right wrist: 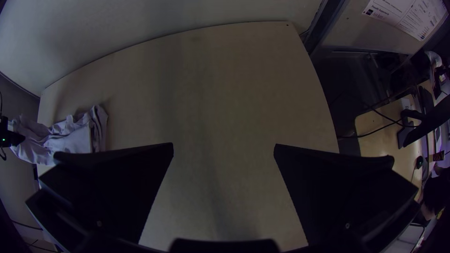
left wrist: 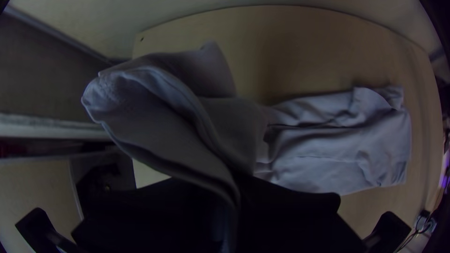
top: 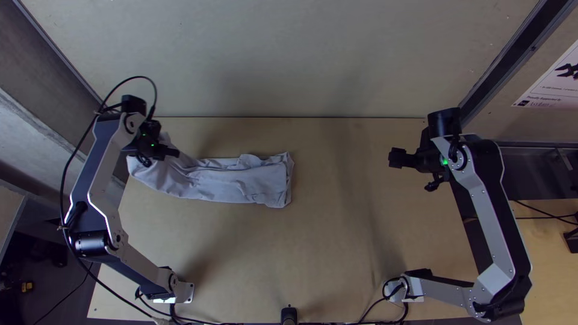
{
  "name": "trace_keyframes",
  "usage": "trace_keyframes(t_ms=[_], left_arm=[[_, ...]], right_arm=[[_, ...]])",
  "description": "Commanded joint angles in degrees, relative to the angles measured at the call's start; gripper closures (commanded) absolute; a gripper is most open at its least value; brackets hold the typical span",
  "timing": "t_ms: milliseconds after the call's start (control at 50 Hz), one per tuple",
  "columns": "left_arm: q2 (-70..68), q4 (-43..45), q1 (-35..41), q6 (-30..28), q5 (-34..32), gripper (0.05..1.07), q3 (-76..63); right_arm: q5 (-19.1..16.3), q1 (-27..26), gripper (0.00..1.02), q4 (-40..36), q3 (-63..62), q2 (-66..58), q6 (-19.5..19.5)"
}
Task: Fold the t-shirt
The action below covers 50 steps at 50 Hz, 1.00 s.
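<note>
Light grey t-shirt (top: 241,180) lies as a long narrow folded strip on the table's left half, wrinkled on top. Its left end is raised at my left gripper (top: 171,153). In the left wrist view, the t-shirt (left wrist: 337,145) runs flat to one side, while a lifted flap rises from between the fingers of the left gripper (left wrist: 232,197), which is shut on it. My right gripper (top: 394,158) is over the table's right part, apart from the cloth. In the right wrist view, the right gripper (right wrist: 224,150) is open with nothing between its fingers.
The wooden table (top: 337,241) has bare surface in its middle and right. A grey wall (top: 289,60) rises behind its far edge. Cables (top: 66,168) loop beside the left arm. A printed sheet (top: 557,81) hangs at the far right.
</note>
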State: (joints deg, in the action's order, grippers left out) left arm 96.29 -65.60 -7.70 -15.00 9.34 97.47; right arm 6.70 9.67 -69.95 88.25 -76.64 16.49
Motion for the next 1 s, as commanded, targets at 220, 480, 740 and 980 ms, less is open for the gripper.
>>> trace_keyframes(t_ms=[220, 480, 740, 980], left_arm=[[-1.3, -6.3, 14.7, 8.0, 3.9, 1.04, 4.6], [4.3, -7.6, 26.0, 15.4, 5.6, 1.04, 7.2], [12.0, -8.4, 31.8, 20.8, 5.6, 1.04, 13.3], [18.3, -8.4, 37.7, 24.1, 5.0, 1.04, 17.1]], right_arm=[[0.6, -2.1, 0.04, 0.3, -3.3, 4.0, 1.0], [0.6, -4.0, 0.04, 0.3, -6.4, 5.7, 0.6], [0.6, -6.1, 0.04, 1.0, -8.4, 7.4, -0.5], [0.6, -6.4, 0.04, 1.8, -11.6, 9.0, -1.4]])
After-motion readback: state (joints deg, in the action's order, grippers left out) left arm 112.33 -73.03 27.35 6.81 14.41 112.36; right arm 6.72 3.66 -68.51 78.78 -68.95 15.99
